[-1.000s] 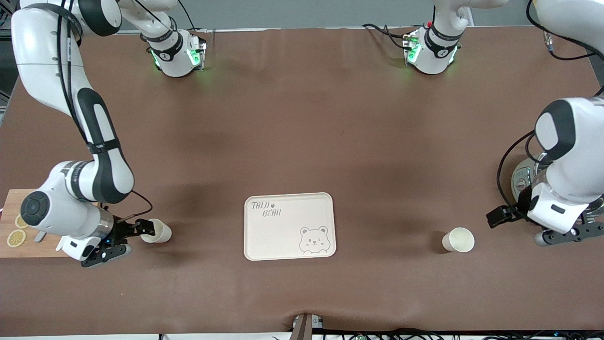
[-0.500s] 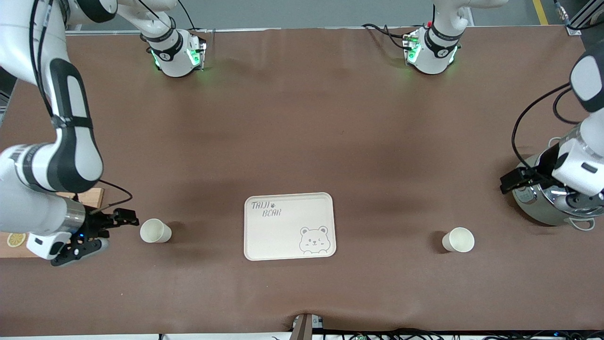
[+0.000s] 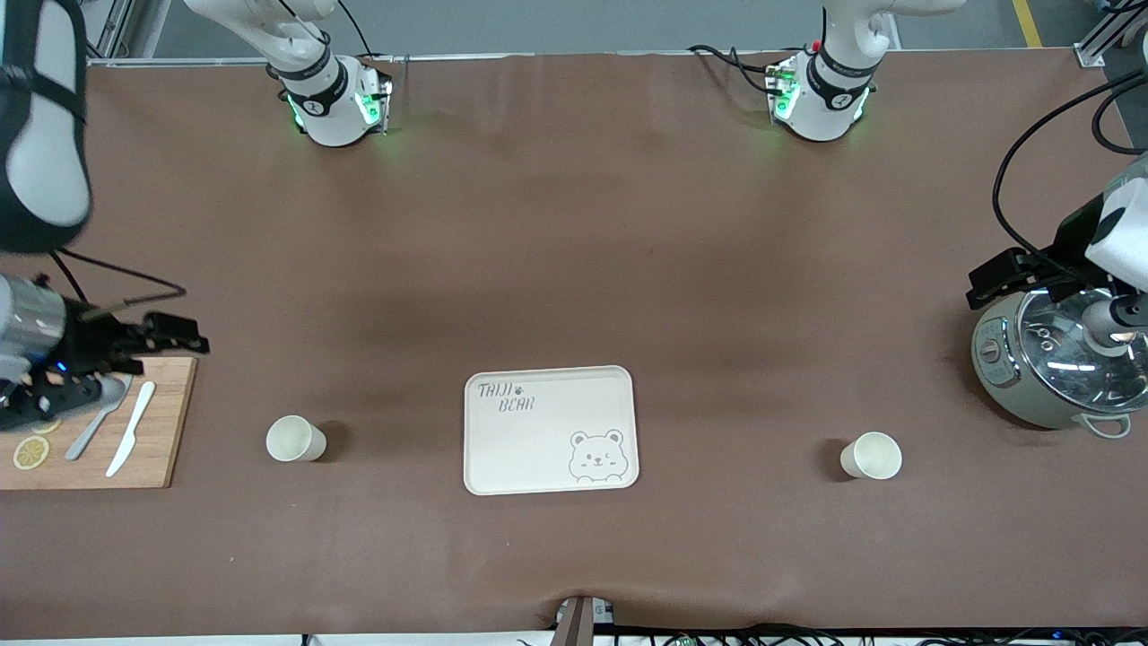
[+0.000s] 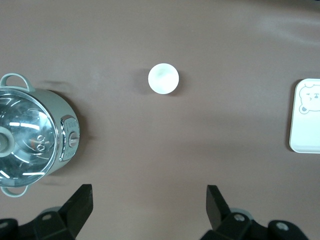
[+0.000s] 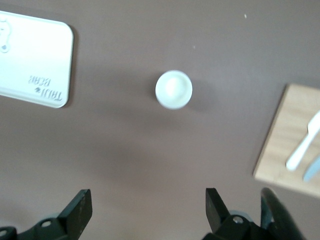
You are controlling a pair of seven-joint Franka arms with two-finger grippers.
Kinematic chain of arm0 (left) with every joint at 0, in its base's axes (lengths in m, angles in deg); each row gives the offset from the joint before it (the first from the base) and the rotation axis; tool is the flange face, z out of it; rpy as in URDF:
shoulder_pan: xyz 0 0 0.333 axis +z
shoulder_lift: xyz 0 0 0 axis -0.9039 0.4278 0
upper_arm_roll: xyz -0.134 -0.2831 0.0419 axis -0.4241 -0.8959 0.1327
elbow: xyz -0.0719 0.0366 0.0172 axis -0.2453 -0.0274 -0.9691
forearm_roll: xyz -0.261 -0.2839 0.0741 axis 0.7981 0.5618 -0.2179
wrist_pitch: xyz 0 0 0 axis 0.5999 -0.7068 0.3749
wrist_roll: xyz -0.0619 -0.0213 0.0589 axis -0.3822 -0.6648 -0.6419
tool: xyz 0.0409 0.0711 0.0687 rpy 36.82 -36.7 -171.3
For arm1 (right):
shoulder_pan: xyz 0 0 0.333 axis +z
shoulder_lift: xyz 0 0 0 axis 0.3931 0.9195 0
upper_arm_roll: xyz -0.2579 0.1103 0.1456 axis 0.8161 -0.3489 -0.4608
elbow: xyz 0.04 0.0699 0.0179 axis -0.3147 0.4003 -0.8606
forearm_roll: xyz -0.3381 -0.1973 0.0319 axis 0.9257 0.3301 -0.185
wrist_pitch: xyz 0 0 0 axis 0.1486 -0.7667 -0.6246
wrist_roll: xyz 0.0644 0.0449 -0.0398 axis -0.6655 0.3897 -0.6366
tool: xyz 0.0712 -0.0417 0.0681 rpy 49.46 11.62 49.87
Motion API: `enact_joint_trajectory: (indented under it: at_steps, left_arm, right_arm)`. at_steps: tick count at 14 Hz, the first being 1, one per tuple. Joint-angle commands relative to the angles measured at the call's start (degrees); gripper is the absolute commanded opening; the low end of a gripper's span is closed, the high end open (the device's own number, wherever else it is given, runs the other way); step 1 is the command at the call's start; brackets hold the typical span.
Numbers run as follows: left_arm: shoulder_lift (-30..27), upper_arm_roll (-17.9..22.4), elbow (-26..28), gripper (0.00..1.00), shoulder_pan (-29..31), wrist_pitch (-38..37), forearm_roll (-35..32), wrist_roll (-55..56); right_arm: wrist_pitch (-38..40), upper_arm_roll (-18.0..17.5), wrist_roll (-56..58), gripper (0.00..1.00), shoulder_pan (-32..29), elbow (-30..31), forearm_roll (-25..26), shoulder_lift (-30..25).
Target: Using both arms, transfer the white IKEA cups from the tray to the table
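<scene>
Tray [image 3: 549, 429] empty, both cups [image 3: 295, 439] [image 3: 872, 455] on bench; left gripper [image 4: 149, 206] and right gripper [image 5: 148, 209] apart, nothing held; task looks done.

We see the tray [image 3: 550, 430] at the table's [image 3: 574, 242] middle. At its nine o'clock stands one cup [image 3: 293, 439], with the cutting board [image 3: 157, 431] past it at the right arm's end. At three o'clock stands the other cup [image 3: 873, 455], and at two o'clock the pot [image 3: 1045, 368], at the left arm's end.
</scene>
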Motion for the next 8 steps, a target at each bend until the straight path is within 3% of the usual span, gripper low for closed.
enact_joint_trajectory:
  at_steps: [1, 4, 8]
  left_arm:
    - [0.5, 0.0, -3.0, 1.0, 0.2, -1.9, 1.2, -1.2]
    - [0.4, 0.0, -4.0, 1.0, 0.6, -3.3, 1.3, -1.4]
    - [0.4, 0.2, -5.4, 1.0, 0.6, -4.2, 2.3, -1.4]
  right_arm:
    - [4.5, -0.4, -4.7, 1.0, -1.2, 2.2, 0.7, -6.6]
    - [5.5, -0.4, -5.7, 1.0, -4.1, 4.4, 1.9, -11.8]
    - [3.8, -0.5, -5.8, 1.0, -5.4, 3.9, 4.8, -12.3]
